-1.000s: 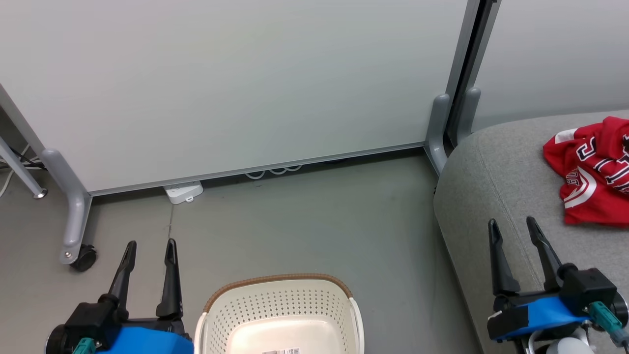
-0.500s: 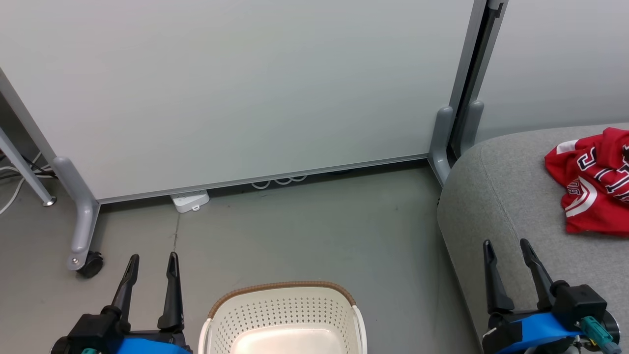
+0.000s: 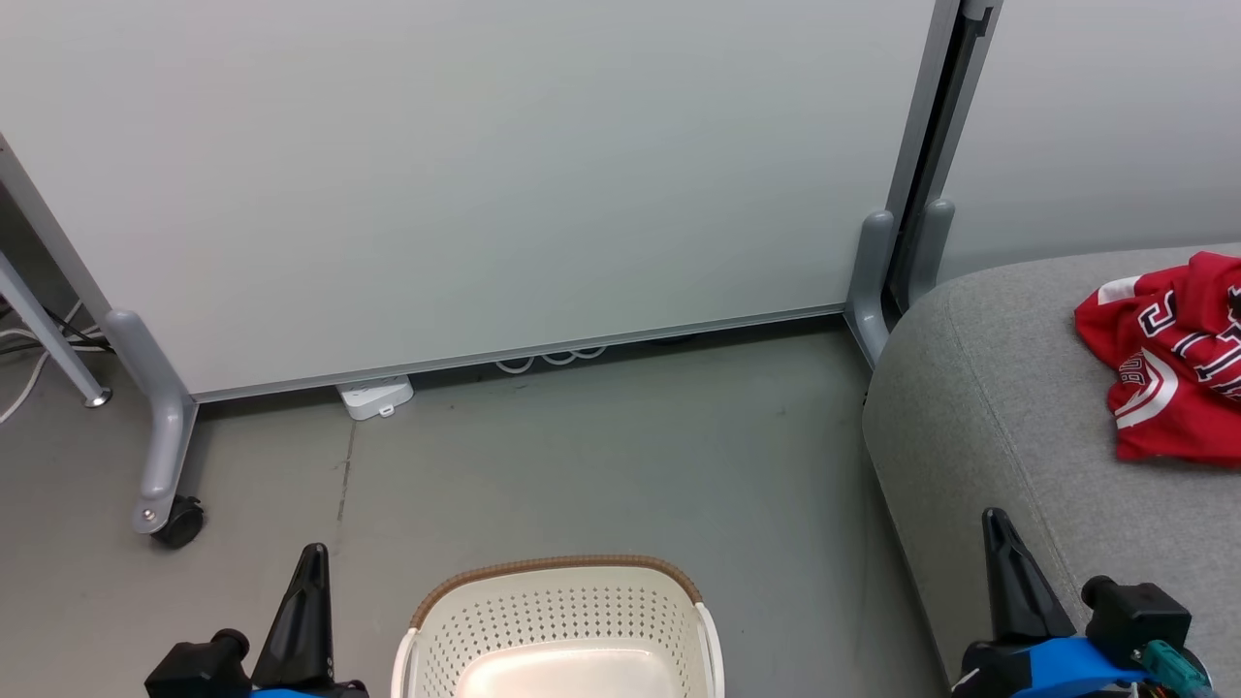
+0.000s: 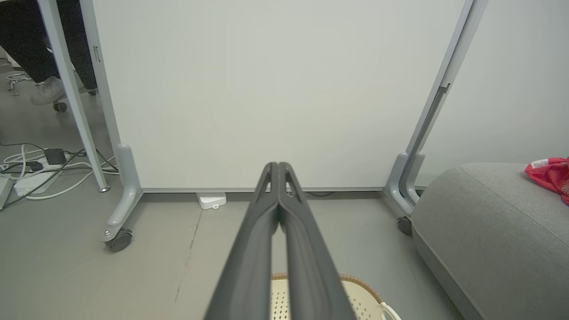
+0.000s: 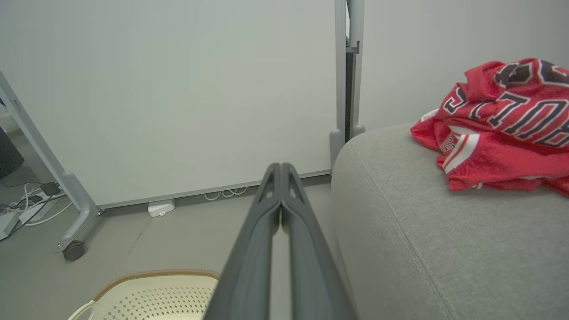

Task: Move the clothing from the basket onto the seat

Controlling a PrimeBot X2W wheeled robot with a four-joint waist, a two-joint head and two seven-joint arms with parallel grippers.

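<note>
Nearest, at the bottom edge, the left gripper (image 3: 311, 567) and the right gripper (image 3: 1002, 548) both have their dark fingers pressed together and hold nothing; the wrist views show the same. Between them stands the basket (image 3: 557, 563). It is cream plastic with rounded corners, many small round holes in the wall and a brown rim that looks woven. The part of its inside that shows is bare and smooth, but its near part is cut off, so whether a garment remains there cannot be told.

Beyond it lies the plain grey floor (image 3: 601, 456), hard and a little marked. At the right is the seat (image 3: 989, 388), a large grey cushion of coarse fabric with a rounded edge and one seam. On it, far right, the clothing (image 3: 1168, 388) lies in a crumpled red heap, thin mesh-like cloth with white trim and dark outlined letters. So the task seems done or almost done. Farthest stands a smooth white panel (image 3: 485, 174) on grey legs.
</note>
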